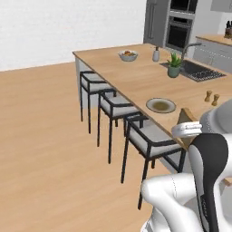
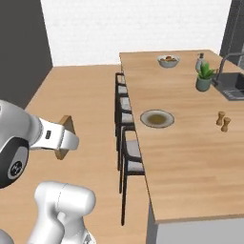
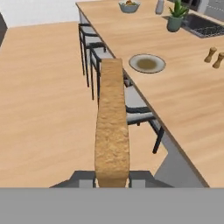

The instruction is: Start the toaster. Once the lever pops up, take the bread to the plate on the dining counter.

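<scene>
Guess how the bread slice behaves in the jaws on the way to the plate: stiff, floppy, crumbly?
Probably stiff: the bread juts straight out from the gripper without sagging. Likely light, being thin. Its coarse crust suggests good friction, though hard squeezing might crumble it.

Jaws clamp the bread [image 3: 112,131] edge-on, plate [image 3: 147,64] beyond.

1. Pale wood plank floor [image 1: 45,136] spreads wide under even, soft light.
2. A plain white wall [image 1: 68,27] closes the far side.
3. Three black-framed stools with grey seats [image 1: 118,107] line up along the island's long edge.
4. Beyond the island's far corner stand a tall steel fridge [image 1: 156,20], a dark built-in oven [image 1: 179,27] and grey cabinets [image 1: 213,54].
</scene>
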Controlling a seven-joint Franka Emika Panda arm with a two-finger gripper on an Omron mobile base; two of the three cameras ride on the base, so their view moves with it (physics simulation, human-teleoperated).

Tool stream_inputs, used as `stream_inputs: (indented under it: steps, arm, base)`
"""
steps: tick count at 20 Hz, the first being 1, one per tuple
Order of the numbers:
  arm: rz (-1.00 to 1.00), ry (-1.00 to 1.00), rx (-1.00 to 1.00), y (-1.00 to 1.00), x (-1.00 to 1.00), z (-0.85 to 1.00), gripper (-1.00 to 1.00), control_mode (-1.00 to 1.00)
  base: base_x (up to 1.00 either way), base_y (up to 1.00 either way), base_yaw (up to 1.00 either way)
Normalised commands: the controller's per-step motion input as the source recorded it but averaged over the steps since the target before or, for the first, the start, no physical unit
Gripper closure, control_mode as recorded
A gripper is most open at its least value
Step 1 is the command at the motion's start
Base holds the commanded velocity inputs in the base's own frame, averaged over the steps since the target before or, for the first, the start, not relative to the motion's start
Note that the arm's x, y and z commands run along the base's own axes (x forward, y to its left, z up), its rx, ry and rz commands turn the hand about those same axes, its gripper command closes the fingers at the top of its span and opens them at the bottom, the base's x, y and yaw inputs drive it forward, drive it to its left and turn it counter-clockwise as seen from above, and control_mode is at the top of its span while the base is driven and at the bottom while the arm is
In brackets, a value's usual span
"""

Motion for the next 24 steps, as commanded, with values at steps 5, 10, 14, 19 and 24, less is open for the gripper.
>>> stream_inputs:
  steps: [5, 10, 14, 19, 24]
  arm:
    - [0.0, 0.0, 0.0, 0.0, 0.0, 0.0, 1.0, 1.0]
    - [0.0, 0.0, 0.0, 0.0, 0.0, 0.0, 1.0, 1.0]
    - [0.0, 0.0, 0.0, 0.0, 0.0, 0.0, 1.0, 1.0]
    - [0.0, 0.0, 0.0, 0.0, 0.0, 0.0, 1.0, 1.0]
    - [0.0, 0.0, 0.0, 0.0, 0.0, 0.0, 1.0, 1.0]
  base:
    - [0.0, 0.98, -0.45]
    - [0.06, 0.94, -0.43]
    - [0.25, 0.92, -0.45]
    - [0.35, 0.94, -0.46]
    - [0.35, 0.89, -0.46]
